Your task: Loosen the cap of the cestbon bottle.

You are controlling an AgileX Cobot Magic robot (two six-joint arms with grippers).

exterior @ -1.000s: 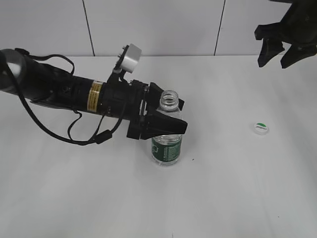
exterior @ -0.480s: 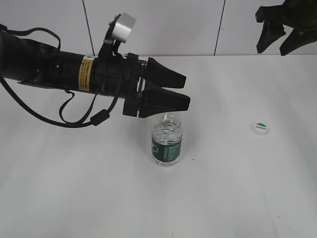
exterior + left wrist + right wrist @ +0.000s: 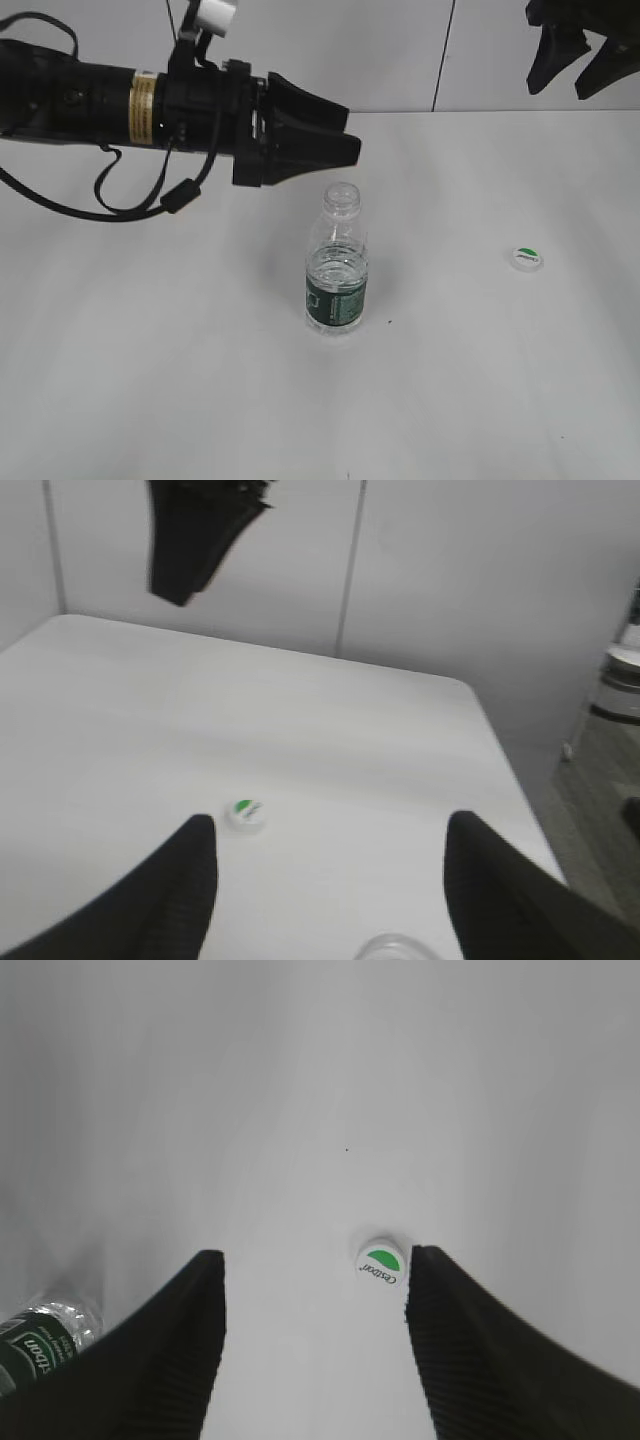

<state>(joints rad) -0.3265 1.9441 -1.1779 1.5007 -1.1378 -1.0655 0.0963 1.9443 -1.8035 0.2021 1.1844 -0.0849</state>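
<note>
White covers nearly everything: the table (image 3: 200, 400) is a bare matte white top, and behind it stands a pale panelled wall (image 3: 300, 50) split by thin dark vertical seams. In the left wrist view the table's far right corner shows, with a blurred grey floor and an indistinct object beyond it.

Largest on the scene is the left arm, reaching in from the left edge of the exterior view, its rear cut off by the frame. Its left gripper (image 3: 335, 140) hangs above and slightly left of the bottle's mouth, apart from it, fingers spread wide and holding nothing. The right gripper (image 3: 575, 70) is only partly visible at the top right corner, high over the table; the right wrist view shows its two ribbed fingers (image 3: 170, 1350) parted wide and empty.

Upright near the table's middle stands the cestbon bottle (image 3: 337, 270), clear plastic with a dark green label band, its neck open and uncapped. The left wrist view catches only its rim at the bottom edge.

Well to the right lies the cap (image 3: 525, 258), white with a green mark, flat on the table; its lettering is legible only in the right wrist view.
</note>
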